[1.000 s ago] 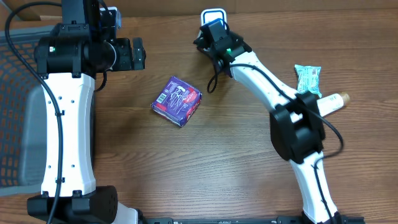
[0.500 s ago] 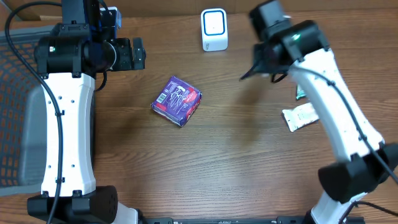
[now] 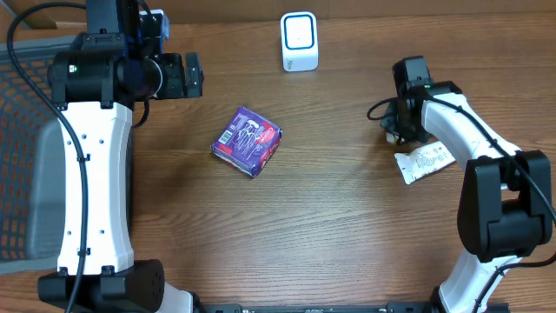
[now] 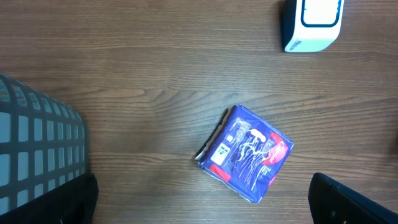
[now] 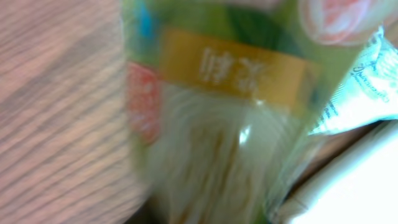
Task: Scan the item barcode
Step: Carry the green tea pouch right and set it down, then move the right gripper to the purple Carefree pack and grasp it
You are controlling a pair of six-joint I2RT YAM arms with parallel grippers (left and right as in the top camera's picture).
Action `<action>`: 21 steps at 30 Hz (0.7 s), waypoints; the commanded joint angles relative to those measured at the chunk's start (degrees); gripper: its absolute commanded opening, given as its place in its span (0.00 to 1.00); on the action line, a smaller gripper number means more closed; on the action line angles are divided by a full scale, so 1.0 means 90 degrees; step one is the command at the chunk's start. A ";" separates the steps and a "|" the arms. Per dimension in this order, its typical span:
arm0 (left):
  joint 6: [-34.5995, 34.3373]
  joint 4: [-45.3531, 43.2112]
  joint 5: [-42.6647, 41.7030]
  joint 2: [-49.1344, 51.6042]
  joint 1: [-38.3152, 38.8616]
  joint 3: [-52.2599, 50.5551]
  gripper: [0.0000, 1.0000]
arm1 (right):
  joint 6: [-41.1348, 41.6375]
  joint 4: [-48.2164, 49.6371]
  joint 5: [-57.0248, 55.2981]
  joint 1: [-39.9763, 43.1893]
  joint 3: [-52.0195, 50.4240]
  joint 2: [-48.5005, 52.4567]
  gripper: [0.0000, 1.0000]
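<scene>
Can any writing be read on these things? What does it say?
Purple packet: white print, too small to read.
Green packet, yellow label: characters too blurred to read.
White sachet: print too small.
Scanner: no text seen.

Purple packet (image 4: 245,153) under me
Flat on the wooden table (image 4: 155,74), between my wide-apart fingers (image 4: 351,202); white scanner (image 4: 313,22) beyond.

Purple packet (image 3: 248,142), white-and-blue scanner (image 3: 300,41)
</scene>
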State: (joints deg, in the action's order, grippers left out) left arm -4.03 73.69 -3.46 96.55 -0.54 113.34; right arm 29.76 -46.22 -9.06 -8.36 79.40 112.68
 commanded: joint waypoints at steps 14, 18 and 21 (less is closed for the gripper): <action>0.0143 -0.0024 -0.0051 0.0010 -0.0022 0.0036 1.00 | -0.0508 -0.1630 0.3109 -0.1270 0.2038 -0.0214 0.63; 0.0143 -0.0024 -0.0051 0.0010 -0.0022 0.0036 0.99 | 0.0136 -0.0707 0.3461 -0.2115 0.1979 -0.0070 0.63; 0.0143 -0.0024 -0.0051 0.0010 -0.0022 0.0036 1.00 | 0.0216 0.0007 0.3507 -0.2820 0.1960 0.0080 0.60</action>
State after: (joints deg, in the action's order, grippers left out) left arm -4.03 73.69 -3.49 96.55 -0.54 113.34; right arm 29.15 -49.56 17.80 -28.38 96.90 112.14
